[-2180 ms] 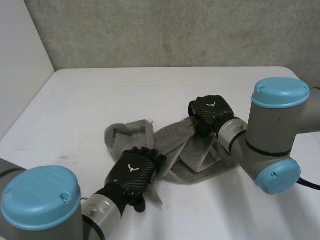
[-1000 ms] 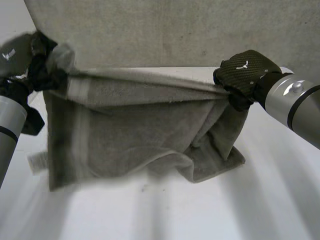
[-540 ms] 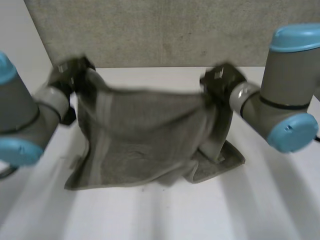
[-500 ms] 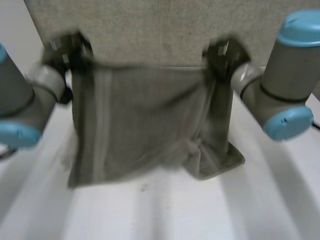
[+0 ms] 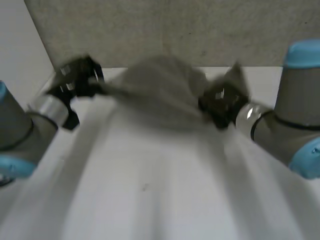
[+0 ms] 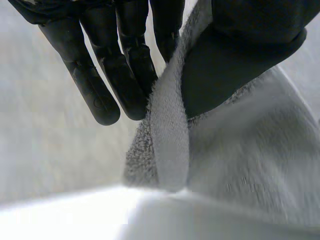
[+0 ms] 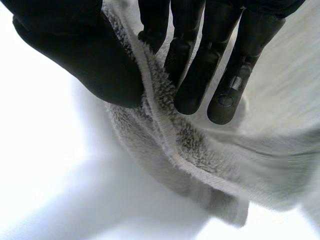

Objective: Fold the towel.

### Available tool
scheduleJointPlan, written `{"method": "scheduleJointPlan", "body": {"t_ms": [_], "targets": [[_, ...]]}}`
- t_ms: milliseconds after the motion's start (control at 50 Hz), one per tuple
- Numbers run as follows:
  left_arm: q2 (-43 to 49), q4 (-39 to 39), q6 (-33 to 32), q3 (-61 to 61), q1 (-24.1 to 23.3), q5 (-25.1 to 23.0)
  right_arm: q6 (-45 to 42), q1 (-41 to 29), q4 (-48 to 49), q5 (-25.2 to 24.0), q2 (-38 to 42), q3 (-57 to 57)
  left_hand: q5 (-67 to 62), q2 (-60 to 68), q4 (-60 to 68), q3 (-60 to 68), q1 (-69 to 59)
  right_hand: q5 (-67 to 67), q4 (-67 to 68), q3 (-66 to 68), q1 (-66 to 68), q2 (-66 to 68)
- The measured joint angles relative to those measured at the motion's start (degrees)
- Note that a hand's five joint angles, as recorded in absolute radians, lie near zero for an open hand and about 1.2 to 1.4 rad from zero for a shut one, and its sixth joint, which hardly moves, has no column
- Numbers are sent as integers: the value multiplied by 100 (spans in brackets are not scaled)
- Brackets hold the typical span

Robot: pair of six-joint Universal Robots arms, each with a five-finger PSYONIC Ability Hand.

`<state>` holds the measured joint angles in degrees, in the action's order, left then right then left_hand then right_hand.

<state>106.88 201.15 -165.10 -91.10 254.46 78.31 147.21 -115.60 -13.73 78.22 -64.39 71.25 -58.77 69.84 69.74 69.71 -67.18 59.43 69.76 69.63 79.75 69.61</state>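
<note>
The grey towel [image 5: 162, 90] hangs in the air between my two hands, billowing over the far part of the white table [image 5: 150, 190]. My left hand [image 5: 75, 80] holds its left end, and in the left wrist view the fingers [image 6: 120, 65] and thumb pinch the towel's banded edge [image 6: 167, 135]. My right hand [image 5: 222, 102] holds the towel's right end. In the right wrist view its fingers [image 7: 200, 65] and thumb pinch the fluffy hem of the towel [image 7: 175, 135].
A grey wall [image 5: 175, 30] rises just behind the table's far edge. A lighter side wall [image 5: 20, 45] stands at the far left.
The towel has swung up and away from me: half a second ago it hung down like a curtain touching the table, now it is off the table. Both hands have dropped lower.
</note>
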Motion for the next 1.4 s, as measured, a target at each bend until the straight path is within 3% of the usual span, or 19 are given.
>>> {"method": "scheduleJointPlan", "body": {"t_ms": [80,340,380,400,440,460,540,640,720,920,940,1140,1400], "targets": [[104,8,-122,-665,5,-220,-25,8,-272,-48,319,398,-2,0,0,0,0,0,0,0,0,0],[-164,-69,-464,-1024,175,-243,1240,204,1316,-60,811,1189,-3,0,0,0,0,-275,-353,-358,-424,-359],[-357,-74,-452,-1012,195,-239,1459,249,1367,-69,772,1228,-3,0,0,0,0,-841,-944,-936,-1193,-1030],[-539,-78,-438,-1006,210,-237,1624,288,1382,-78,718,1251,-3,0,0,0,0,-1751,-1819,-1812,-2123,-1811],[-661,-82,-428,-1004,218,-237,1722,316,1377,-85,678,1264,-3,0,0,0,0,-1964,-2031,-2022,-2384,-2044],[-813,-92,-418,-1006,229,-235,1805,357,1370,-89,626,1269,-3,0,0,0,0,-2952,-3037,-3117,-3573,-3117],[-1217,-158,-404,-1045,282,-232,1935,523,1331,-91,488,1256,-3,0,0,0,0,-4206,-4245,-4265,-4928,-4273],[-1590,-231,-404,-1141,433,-230,2004,832,1293,-98,380,1170,-3,0,0,0,0,-5134,-5180,-5175,-5994,-5183],[-1691,-250,-405,-1190,569,-230,1994,1070,1274,-202,343,1075,-3,0,1,0,0,-5190,-5226,-5226,-6041,-5209],[-1633,-254,-400,-1249,864,-248,1333,1506,1035,-820,425,753,-3,0,1,0,0,-5189,-5226,-5226,-6002,-5209],[-1603,-250,-400,-1249,926,-253,884,1584,967,-937,500,672,-3,0,1,0,0,-5189,-5226,-5226,-6001,-5209],[-1490,-240,-403,-1204,1082,-260,-349,1710,974,-1012,745,611,-3,0,1,0,0,-5115,-5161,-5140,-5870,-5160],[-1262,-233,-400,-1172,1194,-255,-879,1681,1655,-1126,1279,494,-3,0,1,0,0,-4526,-4540,-4536,-5172,-4546]]}}
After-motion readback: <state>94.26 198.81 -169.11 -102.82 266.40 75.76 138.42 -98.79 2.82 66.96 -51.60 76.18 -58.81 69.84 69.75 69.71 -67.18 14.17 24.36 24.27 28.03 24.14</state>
